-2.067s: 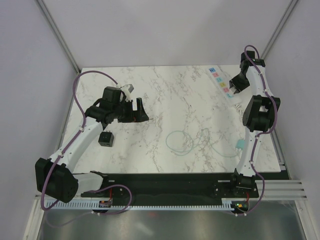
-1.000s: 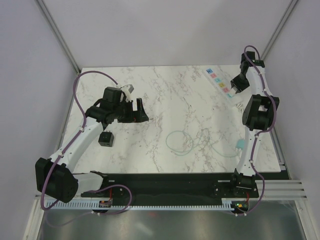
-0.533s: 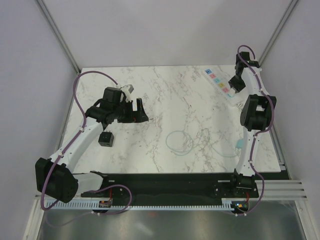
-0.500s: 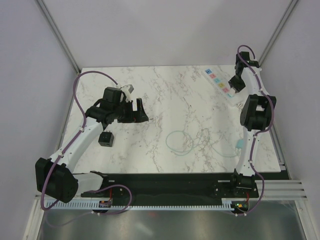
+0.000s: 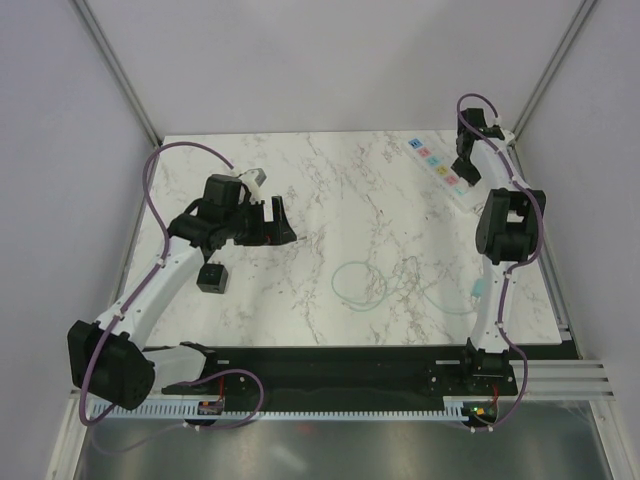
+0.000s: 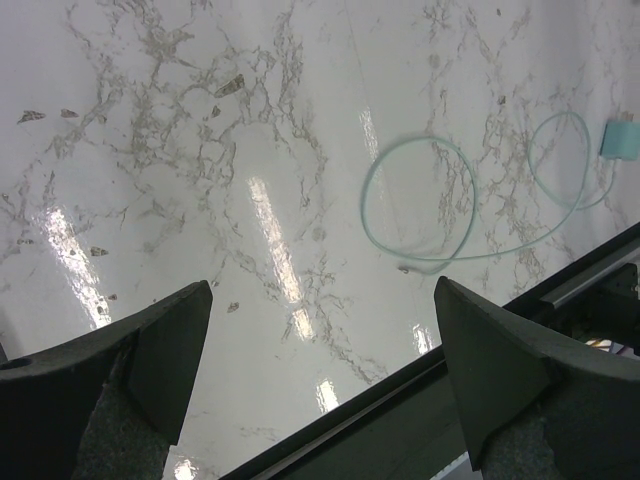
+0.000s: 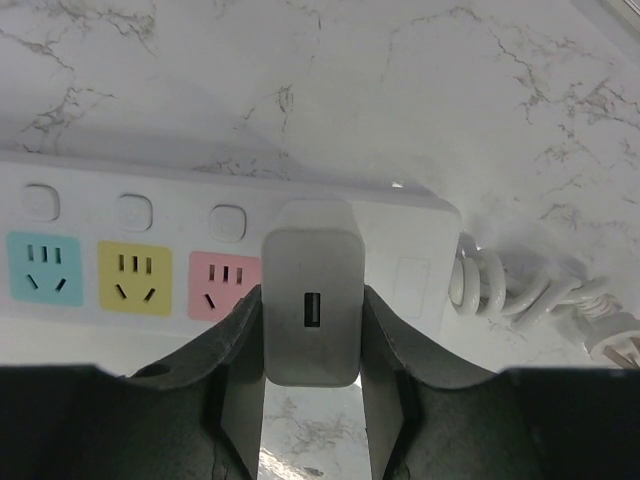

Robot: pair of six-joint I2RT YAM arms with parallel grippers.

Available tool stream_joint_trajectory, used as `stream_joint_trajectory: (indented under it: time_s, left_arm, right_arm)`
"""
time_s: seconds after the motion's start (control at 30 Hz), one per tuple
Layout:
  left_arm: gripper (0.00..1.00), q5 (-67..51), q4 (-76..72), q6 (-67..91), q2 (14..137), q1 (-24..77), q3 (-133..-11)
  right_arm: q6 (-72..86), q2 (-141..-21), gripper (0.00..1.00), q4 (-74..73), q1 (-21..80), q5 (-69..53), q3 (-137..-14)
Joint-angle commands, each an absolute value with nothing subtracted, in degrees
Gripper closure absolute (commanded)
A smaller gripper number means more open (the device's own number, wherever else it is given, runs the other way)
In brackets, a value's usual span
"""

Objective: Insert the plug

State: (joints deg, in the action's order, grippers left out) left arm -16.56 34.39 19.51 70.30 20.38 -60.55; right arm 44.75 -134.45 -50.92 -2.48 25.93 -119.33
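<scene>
The plug is a pale grey-white block with a USB port facing the right wrist camera. My right gripper is shut on its two sides. The plug's far end meets the face of the white power strip, just right of the pink socket; its prongs are hidden. From above, the right gripper hangs over the strip at the far right. My left gripper is open and holds nothing, hovering over the left half of the table; in its wrist view only bare marble lies between the fingers.
A small black cube-shaped block lies on the table under the left forearm. A thin pale-green cable coils at centre-right and ends in a teal connector. The strip's coiled white cord runs off to the right.
The right gripper has moved down toward the table, still holding the plug. The left arm has stayed put.
</scene>
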Motion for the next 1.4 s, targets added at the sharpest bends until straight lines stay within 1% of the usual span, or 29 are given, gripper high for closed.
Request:
stream_joint_trajectory:
  time_s: [0.0,0.17,0.37,0.57,0.8,1.07,1.3,1.37]
  left_arm:
    - [0.00,-16.1,34.0,17.8,68.6,20.6,-60.6]
    - [0.00,-16.5,34.0,17.8,68.3,20.5,-60.6]
    - [0.00,-16.1,33.9,17.8,67.7,20.6,-60.5]
    - [0.00,-15.6,33.8,17.8,67.2,20.5,-60.5]
    - [0.00,-14.9,33.5,17.8,65.5,20.5,-60.6]
    - [0.00,-17.2,32.8,17.9,65.0,20.5,-60.3]
    - [0.00,-16.8,32.4,18.7,64.1,20.5,-59.8]
    - [0.00,-17.1,32.1,18.9,64.2,20.6,-59.5]
  right_arm:
    - [44.2,-143.4,1.00,-51.1,-1.3,12.8,-104.7]
    - [43.8,-139.9,1.00,-47.6,-2.0,9.5,-99.5]
    - [42.6,-139.0,1.00,-48.2,-2.1,10.9,-98.1]
    - [42.1,-135.2,1.00,-49.1,-2.9,12.4,-94.6]
    - [40.0,-127.8,1.00,-50.1,-4.0,13.6,-88.1]
    - [39.0,-120.2,1.00,-50.4,-4.7,17.0,-78.6]
    - [38.0,-114.3,1.00,-50.6,-4.8,16.2,-74.9]
    - [37.4,-114.3,0.90,-50.7,-4.7,15.8,-75.8]
